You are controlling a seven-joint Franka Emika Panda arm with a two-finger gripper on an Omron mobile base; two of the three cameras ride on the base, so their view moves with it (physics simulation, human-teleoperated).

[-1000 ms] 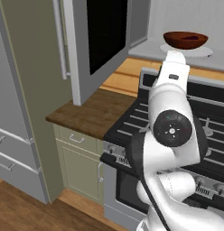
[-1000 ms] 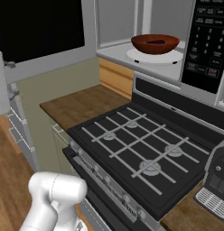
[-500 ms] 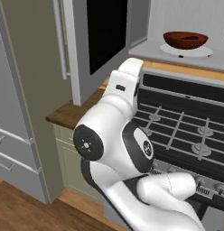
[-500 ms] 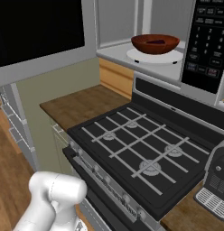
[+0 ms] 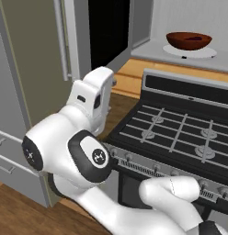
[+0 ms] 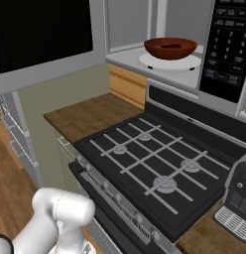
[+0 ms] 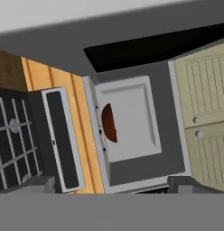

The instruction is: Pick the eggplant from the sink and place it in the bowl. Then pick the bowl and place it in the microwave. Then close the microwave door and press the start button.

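Nearest, the white arm (image 5: 83,151) folds low in front of the black gas stove (image 6: 159,168), its gripper (image 7: 109,189) spread wide and empty, looking toward the open grey microwave (image 7: 127,122). Past the wooden worktop (image 6: 90,114), the glossy reddish-brown bowl (image 6: 170,48) already sits on the white turntable plate (image 6: 169,61) inside the microwave – something dark lies in it, probably the eggplant. So the step in hand looks like closing the black-glass microwave door (image 5: 104,32) – the next move calls for getting behind its outer face and pushing it shut.
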